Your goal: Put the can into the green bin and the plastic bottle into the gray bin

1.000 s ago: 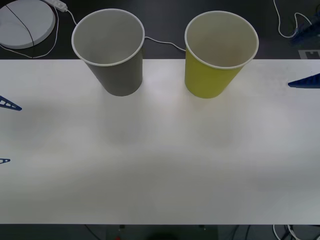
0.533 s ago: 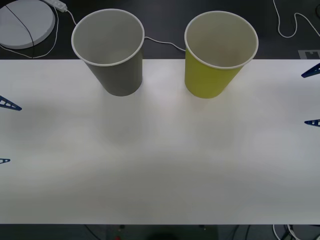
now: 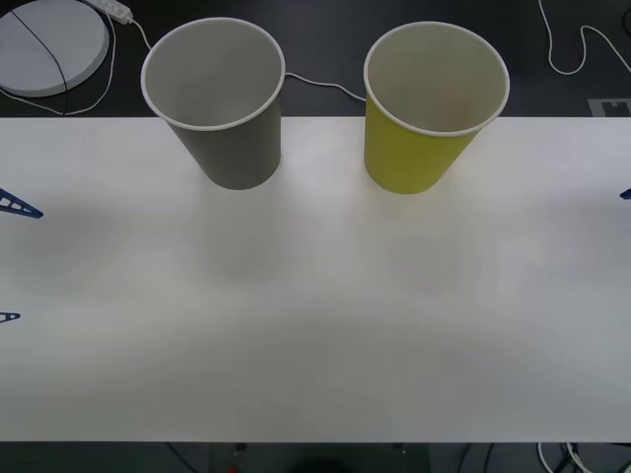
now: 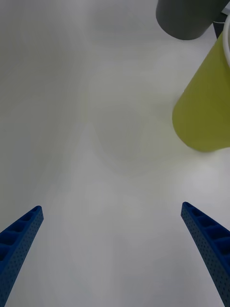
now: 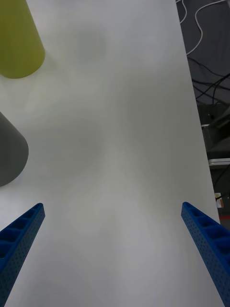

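1. Since both grippers, left (image 5: 112, 249) and right (image 4: 112, 249), hang spread and empty, nothing is being carried.
2. At eleven o'clock the gray bin (image 3: 222, 138), at one o'clock the green bin (image 3: 419, 148).
3. Can and bottle unseen; probably binned.

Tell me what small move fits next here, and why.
Probably none beyond parking the arms. Both pincers are open and hold nothing: the left pincer sits at the table's left edge, the right pincer at its right edge. The gray bin and green bin stand upright at the far side; what lies at their bottoms cannot be told, so a glance inside would confirm.
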